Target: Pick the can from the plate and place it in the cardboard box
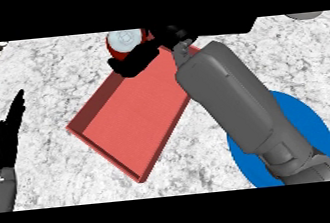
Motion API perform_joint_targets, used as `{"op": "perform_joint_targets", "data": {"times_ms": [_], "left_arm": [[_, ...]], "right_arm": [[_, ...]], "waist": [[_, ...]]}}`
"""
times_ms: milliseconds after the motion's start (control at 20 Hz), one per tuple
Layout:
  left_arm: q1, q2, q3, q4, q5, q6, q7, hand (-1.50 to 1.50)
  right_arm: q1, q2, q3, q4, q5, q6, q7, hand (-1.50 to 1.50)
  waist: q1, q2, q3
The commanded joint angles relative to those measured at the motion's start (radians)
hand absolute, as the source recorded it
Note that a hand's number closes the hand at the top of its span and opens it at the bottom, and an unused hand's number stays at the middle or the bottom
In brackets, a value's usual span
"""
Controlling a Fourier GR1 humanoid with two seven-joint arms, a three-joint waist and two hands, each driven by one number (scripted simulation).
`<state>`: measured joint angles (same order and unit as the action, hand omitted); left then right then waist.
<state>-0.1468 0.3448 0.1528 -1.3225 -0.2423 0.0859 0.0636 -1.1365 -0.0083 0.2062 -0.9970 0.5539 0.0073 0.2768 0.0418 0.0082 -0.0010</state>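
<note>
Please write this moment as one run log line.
right hand: shut on can | over far end of red box | blue plate: no can | left hand: open, resting

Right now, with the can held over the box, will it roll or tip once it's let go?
The can looks like a smooth round cylinder, so on its side it would probably roll. The right robot hand holds it top up, so set down upright in the box, it likely stands.

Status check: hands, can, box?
Right hand curled on can, over box far corner. Left hand open, resting at left. Plate bare. Nothing blocking.
</note>
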Motion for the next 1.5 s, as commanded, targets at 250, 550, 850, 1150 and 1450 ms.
{"op": "perform_joint_targets", "data": {"times_ms": [250, 550, 850, 1150, 1450], "left_arm": [[-0.059, -0.025, -0.028, 0.023, -0.04, 0.02, 0.018, 0.0], [-0.038, -0.025, -0.042, -0.013, -0.032, -0.008, 0.01, 0.0], [-0.059, -0.018, -0.024, -0.007, -0.022, -0.012, 0.024, 0.0], [-0.041, -0.024, -0.022, 0.04, -0.03, -0.005, -0.041, 0.0], [-0.061, -0.018, 0.007, 0.046, -0.019, 0.004, -0.002, 0.0]], "right_arm": [[-0.167, 0.008, 0.167, 0.395, -0.121, -0.218, -0.06, 1.5], [-0.147, 0.008, 0.165, 0.492, -0.304, -0.26, -0.02, -1.5], [-0.14, 0.008, 0.187, 0.572, -0.38, -0.296, -0.168, -1.5], [-0.166, 0.008, 0.173, 0.513, -0.487, -0.426, -0.255, -1.5], [-0.173, 0.008, 0.033, 0.528, -0.6, -0.498, -0.381, -1.5]], "waist": [[0.029, 0.011, -0.001], [0.062, 0.015, -0.001], [0.065, 0.019, 0.0], [0.055, 0.017, -0.001], [0.019, 0.011, 0.001]]}}
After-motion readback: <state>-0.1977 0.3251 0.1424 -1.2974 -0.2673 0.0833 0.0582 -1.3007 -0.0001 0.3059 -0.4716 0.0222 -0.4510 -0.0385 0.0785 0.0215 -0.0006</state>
